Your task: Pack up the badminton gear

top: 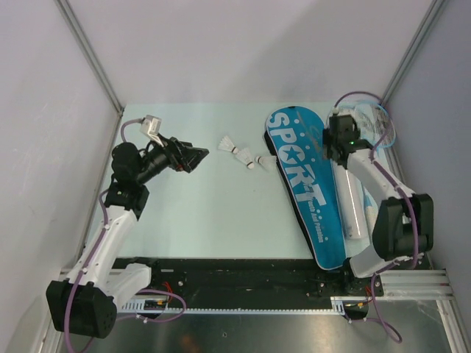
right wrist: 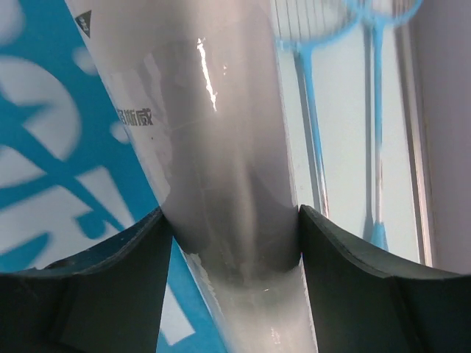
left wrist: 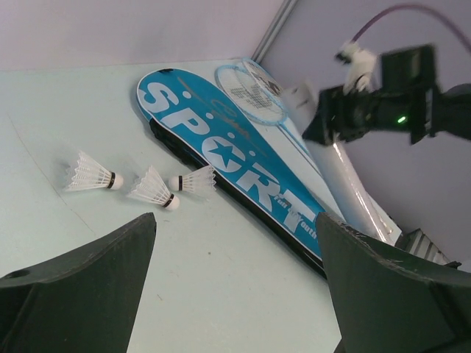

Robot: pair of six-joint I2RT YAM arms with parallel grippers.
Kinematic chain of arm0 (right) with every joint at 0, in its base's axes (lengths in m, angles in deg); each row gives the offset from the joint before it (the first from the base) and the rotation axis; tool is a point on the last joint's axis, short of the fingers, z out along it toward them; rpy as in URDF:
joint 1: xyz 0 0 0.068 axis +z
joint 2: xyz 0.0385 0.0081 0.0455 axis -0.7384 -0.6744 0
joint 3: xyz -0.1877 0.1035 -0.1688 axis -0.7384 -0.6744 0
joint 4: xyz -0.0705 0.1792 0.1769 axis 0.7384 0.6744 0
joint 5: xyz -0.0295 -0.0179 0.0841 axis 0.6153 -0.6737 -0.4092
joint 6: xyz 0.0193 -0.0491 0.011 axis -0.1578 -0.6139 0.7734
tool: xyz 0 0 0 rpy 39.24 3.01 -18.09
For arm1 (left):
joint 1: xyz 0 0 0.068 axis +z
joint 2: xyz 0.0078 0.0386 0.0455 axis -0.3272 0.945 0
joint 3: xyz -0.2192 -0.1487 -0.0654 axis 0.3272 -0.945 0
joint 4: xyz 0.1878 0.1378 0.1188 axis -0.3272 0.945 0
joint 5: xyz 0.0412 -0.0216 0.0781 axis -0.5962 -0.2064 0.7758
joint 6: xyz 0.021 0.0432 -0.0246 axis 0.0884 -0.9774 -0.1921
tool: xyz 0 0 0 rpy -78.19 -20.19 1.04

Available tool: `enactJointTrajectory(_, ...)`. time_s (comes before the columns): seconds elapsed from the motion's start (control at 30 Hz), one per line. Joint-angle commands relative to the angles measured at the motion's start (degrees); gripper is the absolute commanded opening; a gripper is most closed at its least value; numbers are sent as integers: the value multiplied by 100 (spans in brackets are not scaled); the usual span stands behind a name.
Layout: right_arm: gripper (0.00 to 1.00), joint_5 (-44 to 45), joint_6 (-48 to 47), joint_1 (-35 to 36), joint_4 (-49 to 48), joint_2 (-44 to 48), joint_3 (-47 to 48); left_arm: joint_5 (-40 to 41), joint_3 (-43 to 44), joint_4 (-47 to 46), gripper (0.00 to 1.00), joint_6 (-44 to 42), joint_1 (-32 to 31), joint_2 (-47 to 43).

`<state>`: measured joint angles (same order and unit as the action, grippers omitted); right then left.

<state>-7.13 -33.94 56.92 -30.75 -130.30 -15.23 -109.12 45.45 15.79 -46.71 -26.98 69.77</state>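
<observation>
The long blue "SPORT" racket bag (top: 305, 184) lies flat on the right of the table. The white tube (top: 352, 202) is held up above the bag's right side. My right gripper (top: 340, 154) holds the tube's far end, both fingers pressed against the tube (right wrist: 213, 132). Beyond it two light-blue rackets (right wrist: 316, 110) lie near the right wall. Three white shuttlecocks (top: 228, 143) (top: 243, 154) (top: 261, 160) lie in a row just left of the bag. My left gripper (top: 197, 158) hovers open and empty left of them, pointing toward them; its wrist view shows the shuttlecocks (left wrist: 153, 190) ahead.
Grey walls close in the table on the left, back and right. A black rail (top: 243, 283) with the arm bases runs along the near edge. Pale green table surface (top: 199, 213) spreads between the left arm and the bag.
</observation>
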Motion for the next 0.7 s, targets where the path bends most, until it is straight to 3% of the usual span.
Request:
enactJointTrajectory(0.0, 36, -1306, 479, -211, 1, 731, 875, -130, 210, -243, 93, 140, -29, 55)
enactJointTrajectory(0.2, 31, -3814, 2492, -449, -166, 452, 1341, -113, 192, -243, 93, 219, -29, 142)
enactJointTrajectory(0.4, 24, -5046, 3354, -387, -587, -147, 1403, -174, 201, -243, 93, 228, -29, 230)
enactJointTrajectory(0.57, 25, -5365, 4013, 139, -1281, -289, 1210, -368, 245, -243, 93, 333, -29, 397)
enactJointTrajectory(0.67, 25, -4716, 4724, 745, -2360, 87, 517, -464, 280, -243, 93, 342, -64, 494)
